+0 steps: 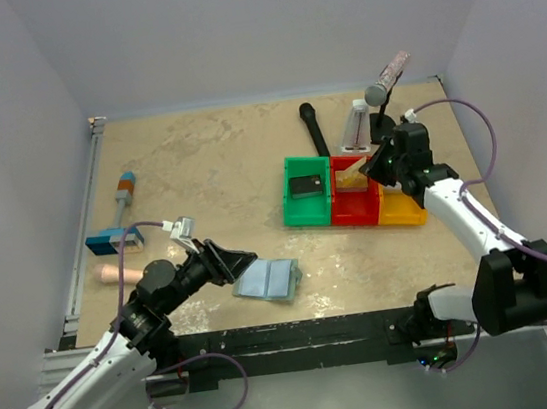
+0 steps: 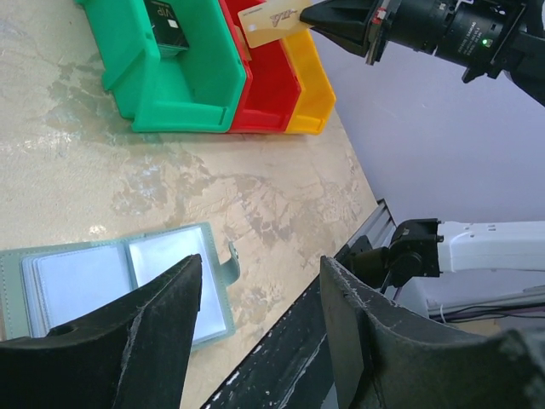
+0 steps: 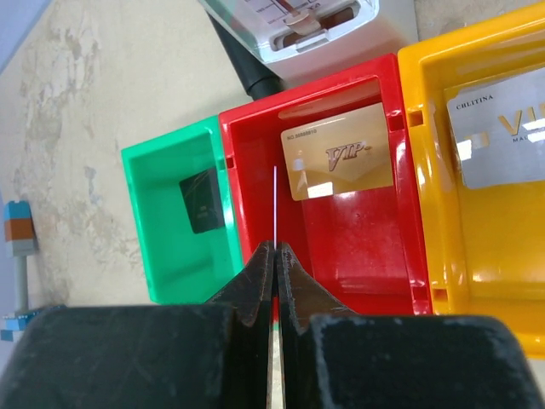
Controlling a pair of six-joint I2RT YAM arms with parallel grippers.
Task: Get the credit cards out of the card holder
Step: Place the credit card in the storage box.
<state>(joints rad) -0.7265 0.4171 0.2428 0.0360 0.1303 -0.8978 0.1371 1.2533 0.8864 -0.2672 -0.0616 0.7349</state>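
Forward, right tool point(image 3: 274, 249) clamped on tan card point(image 2: 272, 21) over red bin point(image 3: 341, 251), left tool point(image 2: 260, 271) low, apart.

Clearances, tabletop. Open: bare table point(image 1: 208, 163) between the card holder point(image 1: 266, 280) and the green bin point(image 1: 308, 218). Blocked: green bin, red bin point(image 1: 356, 216) and yellow bin point(image 1: 401, 216) stand wall to wall in one row (no passage between them). The right gripper point(image 3: 274, 249) hangs over the red bin, pinching a tan credit card point(image 2: 272, 21). Behind the row: black handle point(image 1: 314, 130), clear container point(image 1: 356, 125). Left edge: blue-and-orange tool point(image 1: 117, 225). Left gripper point(image 2: 260, 266), fingers spread, sits just beside the card holder.
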